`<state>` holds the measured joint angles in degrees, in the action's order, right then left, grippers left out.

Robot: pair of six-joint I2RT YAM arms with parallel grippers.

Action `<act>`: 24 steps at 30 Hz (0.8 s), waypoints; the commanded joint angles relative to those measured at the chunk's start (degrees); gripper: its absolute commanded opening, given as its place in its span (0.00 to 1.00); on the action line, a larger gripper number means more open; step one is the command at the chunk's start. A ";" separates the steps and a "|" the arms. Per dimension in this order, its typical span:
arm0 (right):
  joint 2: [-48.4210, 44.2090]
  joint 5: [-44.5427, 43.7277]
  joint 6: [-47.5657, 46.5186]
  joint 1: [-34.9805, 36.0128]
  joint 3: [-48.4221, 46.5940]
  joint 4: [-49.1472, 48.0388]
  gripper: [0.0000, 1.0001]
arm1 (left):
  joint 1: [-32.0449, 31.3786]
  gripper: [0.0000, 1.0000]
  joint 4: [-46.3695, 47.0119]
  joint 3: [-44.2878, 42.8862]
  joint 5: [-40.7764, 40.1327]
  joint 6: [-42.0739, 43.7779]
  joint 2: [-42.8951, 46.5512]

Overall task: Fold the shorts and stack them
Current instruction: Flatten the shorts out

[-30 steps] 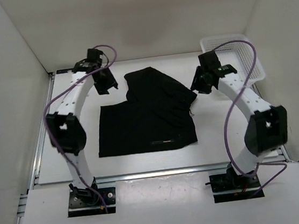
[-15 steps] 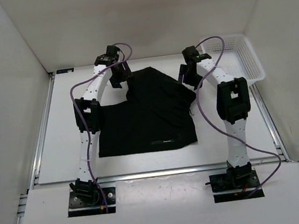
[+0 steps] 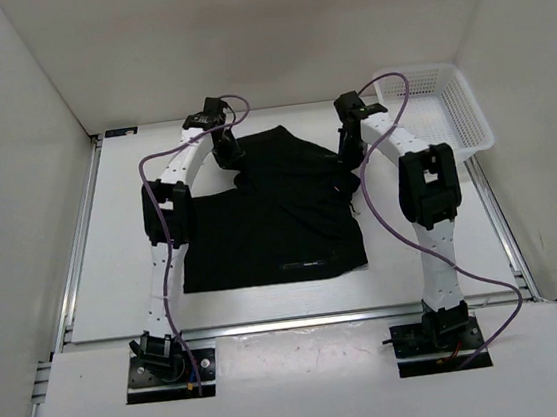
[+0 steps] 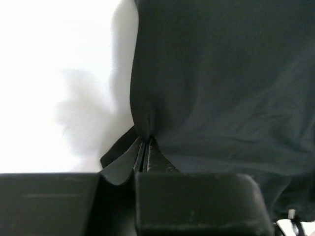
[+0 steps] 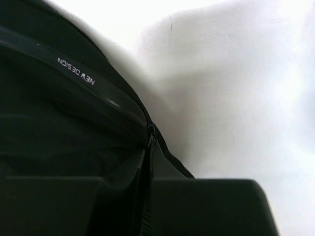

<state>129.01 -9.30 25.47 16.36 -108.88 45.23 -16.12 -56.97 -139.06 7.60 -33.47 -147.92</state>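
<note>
Black shorts (image 3: 271,234) lie flat mid-table, with a small white mark (image 3: 303,263) near the front hem. A second, rumpled layer of black shorts (image 3: 288,162) lies over the far part. My left gripper (image 3: 231,154) is at that layer's far left edge, and in the left wrist view it (image 4: 145,141) is shut on a pinched fold of the cloth (image 4: 221,73). At the far right edge, my right gripper (image 3: 348,150) is also shut, and in the right wrist view it (image 5: 149,135) pinches the waistband (image 5: 93,93), which carries white lettering.
A white mesh basket (image 3: 453,108) stands at the back right corner, just right of the right arm. White walls close in the table on three sides. The arms' bases (image 3: 171,367) sit on the near rail.
Both arms swung inward from the sides to the far corners of the rumpled shorts. Both grippers, open earlier, have shut on the cloth.
</note>
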 commanded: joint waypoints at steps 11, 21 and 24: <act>-19.15 -2.48 -1.66 4.21 14.93 -2.08 0.00 | 0.65 0.56 0.10 36.50 -11.20 -1.42 35.16; -10.45 -7.83 -4.47 4.21 4.99 1.78 0.00 | 4.86 0.58 -4.03 22.43 -12.96 1.65 19.95; -10.45 -7.84 -4.47 4.21 4.47 1.79 0.00 | 4.87 0.61 -3.41 17.79 -10.32 3.06 16.36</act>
<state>119.66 -15.14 22.31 20.69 -101.12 46.48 -11.70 -60.49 -115.81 -3.68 -32.25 -132.55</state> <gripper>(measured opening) 0.011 0.596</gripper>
